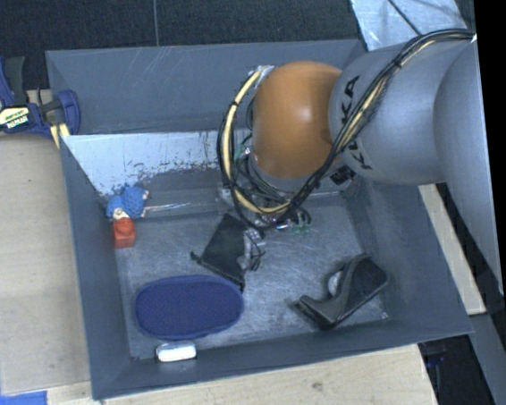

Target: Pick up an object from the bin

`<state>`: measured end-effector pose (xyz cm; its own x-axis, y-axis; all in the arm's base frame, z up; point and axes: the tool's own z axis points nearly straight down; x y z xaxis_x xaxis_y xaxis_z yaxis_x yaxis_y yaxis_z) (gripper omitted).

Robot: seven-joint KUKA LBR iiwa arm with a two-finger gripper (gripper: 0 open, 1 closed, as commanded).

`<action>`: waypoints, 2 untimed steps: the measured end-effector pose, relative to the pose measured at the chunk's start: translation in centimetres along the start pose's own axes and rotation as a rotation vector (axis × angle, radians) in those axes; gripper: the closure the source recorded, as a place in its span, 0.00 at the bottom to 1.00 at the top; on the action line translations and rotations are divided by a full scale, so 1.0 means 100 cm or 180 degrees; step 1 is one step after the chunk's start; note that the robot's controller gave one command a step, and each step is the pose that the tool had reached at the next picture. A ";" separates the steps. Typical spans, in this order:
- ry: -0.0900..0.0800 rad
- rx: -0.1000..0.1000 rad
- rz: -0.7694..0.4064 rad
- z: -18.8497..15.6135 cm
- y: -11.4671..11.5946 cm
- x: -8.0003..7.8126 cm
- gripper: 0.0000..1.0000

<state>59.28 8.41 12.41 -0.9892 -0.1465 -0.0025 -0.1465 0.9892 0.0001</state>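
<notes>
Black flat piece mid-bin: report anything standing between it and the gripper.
Nothing visible does. The gripper is right at the black flat piece. The blue oval pad lies close beside the piece, not between them.

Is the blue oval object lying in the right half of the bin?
No, the blue oval object lies at the bin's front left, near a small white piece.

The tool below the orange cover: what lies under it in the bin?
A flat black piece lies under the tool, just above the blue oval pad. The arm hides whatever lies farther back.
</notes>
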 end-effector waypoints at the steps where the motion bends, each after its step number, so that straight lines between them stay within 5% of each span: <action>1: 0.0014 -0.0002 0.0032 0.057 0.001 -0.015 0.00; 2: 0.0007 -0.0001 0.0033 0.056 0.001 -0.016 0.00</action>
<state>60.83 8.71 6.76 -0.9907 -0.1363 -0.0003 -0.1363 0.9907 0.0004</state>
